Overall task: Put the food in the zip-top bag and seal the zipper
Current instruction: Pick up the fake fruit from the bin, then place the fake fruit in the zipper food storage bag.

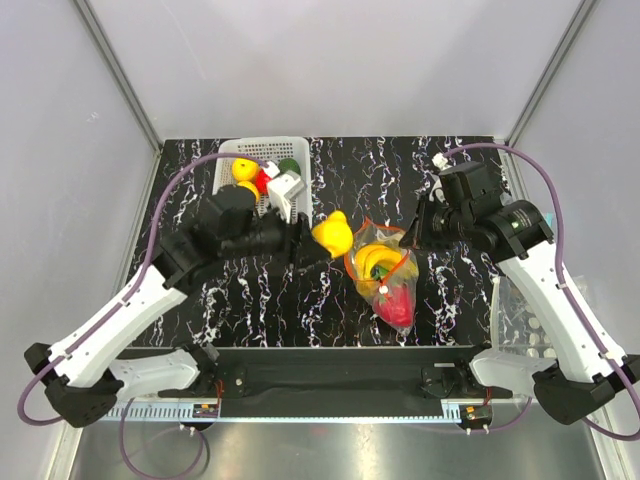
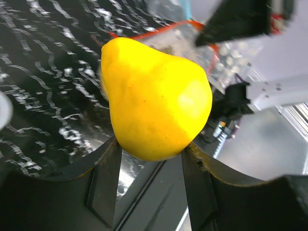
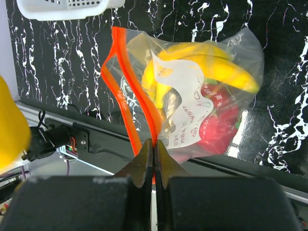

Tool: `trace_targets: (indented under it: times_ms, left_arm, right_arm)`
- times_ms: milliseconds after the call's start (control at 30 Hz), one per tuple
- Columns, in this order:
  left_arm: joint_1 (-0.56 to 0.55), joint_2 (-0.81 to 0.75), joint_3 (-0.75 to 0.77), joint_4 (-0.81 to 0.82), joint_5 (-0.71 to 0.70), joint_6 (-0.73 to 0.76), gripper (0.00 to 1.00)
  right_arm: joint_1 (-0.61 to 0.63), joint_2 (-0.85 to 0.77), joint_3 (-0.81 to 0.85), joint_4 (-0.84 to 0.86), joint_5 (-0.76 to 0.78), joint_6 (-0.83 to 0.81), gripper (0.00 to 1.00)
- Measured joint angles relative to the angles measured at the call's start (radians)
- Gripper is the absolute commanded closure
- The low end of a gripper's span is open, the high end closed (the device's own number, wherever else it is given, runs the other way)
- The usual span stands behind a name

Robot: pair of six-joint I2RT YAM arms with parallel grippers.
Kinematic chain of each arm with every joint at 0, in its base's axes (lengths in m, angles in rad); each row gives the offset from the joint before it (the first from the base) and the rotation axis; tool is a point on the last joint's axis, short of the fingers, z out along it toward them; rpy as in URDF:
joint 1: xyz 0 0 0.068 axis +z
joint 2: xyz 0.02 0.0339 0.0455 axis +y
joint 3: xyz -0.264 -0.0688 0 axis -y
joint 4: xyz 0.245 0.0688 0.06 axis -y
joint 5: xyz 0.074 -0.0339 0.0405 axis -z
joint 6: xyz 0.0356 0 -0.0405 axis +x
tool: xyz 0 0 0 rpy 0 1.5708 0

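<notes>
Right now the left gripper (image 2: 149,156) is clamped on a yellow pear-shaped toy fruit (image 2: 154,96), one black finger (image 2: 103,185) pressed against each side of its wide end. In the top view this fruit hangs above the black white-veined table (image 1: 200,310), near the table's middle and just to the left of a clear floppy zip-top bag (image 1: 392,282).

The bag's body hangs from the right gripper between the two arms. Inside it are a yellow toy banana bunch (image 3: 219,65) and, below that in the right wrist view, a pink-red toy dragon fruit (image 3: 216,132). A white printed label (image 3: 185,108) on the plastic partly covers both.

The right gripper (image 3: 154,147) has its jaws pressed together on the red-orange zipper strip (image 3: 126,89) at the bag's edge. The two sides of the strip spread apart away from the pinch, so the mouth stands open. I cannot make out the slider tab.

A white mesh basket (image 1: 232,152) sits at the far left of the table, behind the left arm, with yellow, red and dark green toy pieces in it
</notes>
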Motion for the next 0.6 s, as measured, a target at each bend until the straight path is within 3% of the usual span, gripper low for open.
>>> trace_targets:
  times_ms: [200,600]
  left_arm:
    - [-0.149,0.017,-0.024,0.043,0.01,-0.013,0.69]
    - [-0.151,0.242,0.042,0.035,0.164,0.061,0.71]
  right_arm:
    - [0.0,0.001,-0.019,0.022,-0.008,-0.016,1.0]
    - [0.0,-0.004,-0.05,0.073,-0.06,-0.047,1.0]
